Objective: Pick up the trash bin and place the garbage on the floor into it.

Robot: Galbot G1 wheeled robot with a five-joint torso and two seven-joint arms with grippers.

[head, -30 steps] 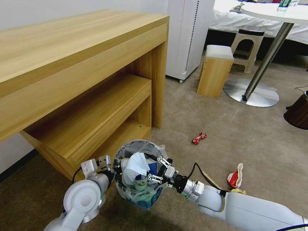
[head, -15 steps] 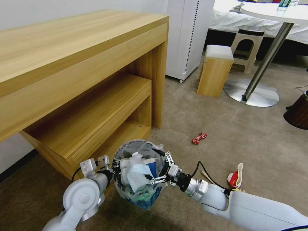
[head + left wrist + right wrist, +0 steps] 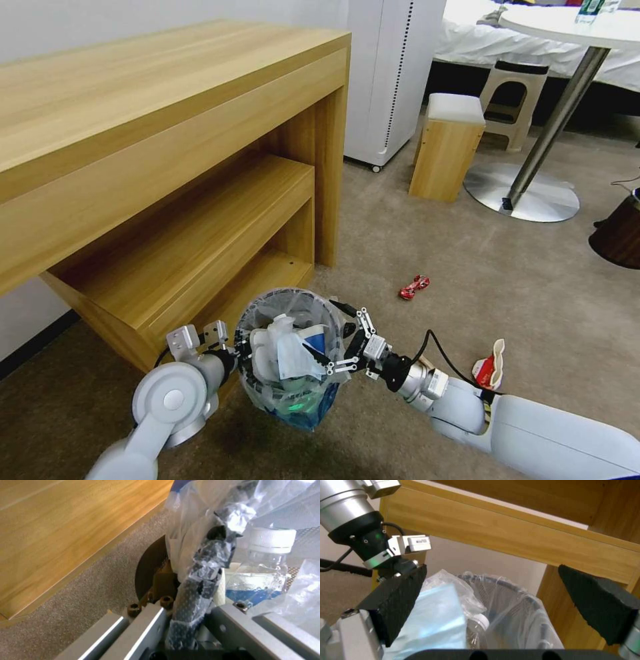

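A two-armed robot holds the bin [image 3: 293, 360] off the floor [image 3: 467, 267] beside a wooden desk [image 3: 153, 133], at about 6 o'clock in the head view. The left gripper [image 3: 230, 347] is clamped on the bin's bagged wire rim at its 9 o'clock side; the left wrist view shows that rim [image 3: 196, 590] pinched between the metal fingers, with a clear bottle [image 3: 263, 562] just inside. The right gripper [image 3: 340, 337] sits at the bin's 3 o'clock edge, its jaws spread wide and holding nothing; in the right wrist view its two black pads [image 3: 400, 597] stand well apart over the mouth of the bin. A pale blue-white wad [image 3: 293, 353] lies on top of the load inside, beside the bottle's white cap and the crinkled bag. Litter remains on the carpet: a red wrapper [image 3: 414, 287] at about 2 o'clock from the bin, and a crushed red cup [image 3: 490, 367] at 3 o'clock, close to the right arm. A wooden stool [image 3: 447, 147] and a round table's steel base [image 3: 520, 197] stand farther off.
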